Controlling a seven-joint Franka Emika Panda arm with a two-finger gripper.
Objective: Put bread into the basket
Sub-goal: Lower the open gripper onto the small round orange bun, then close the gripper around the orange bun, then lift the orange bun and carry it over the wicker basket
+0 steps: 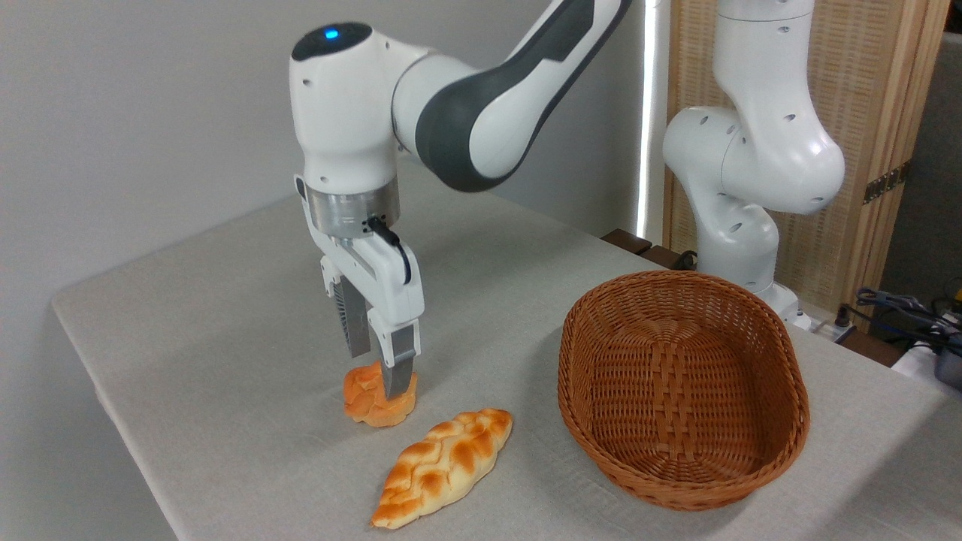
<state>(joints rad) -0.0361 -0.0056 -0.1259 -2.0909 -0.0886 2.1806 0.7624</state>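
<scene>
Nearest the worktop's (225, 323) front edge lies a pale braided loaf (442, 466), untouched. Behind it, the gripper (379, 376) straddles the bread (379, 396), still fully open and not clamping it, though contact is unclear. Toward the right edge, the basket (680, 466) waits empty.
</scene>
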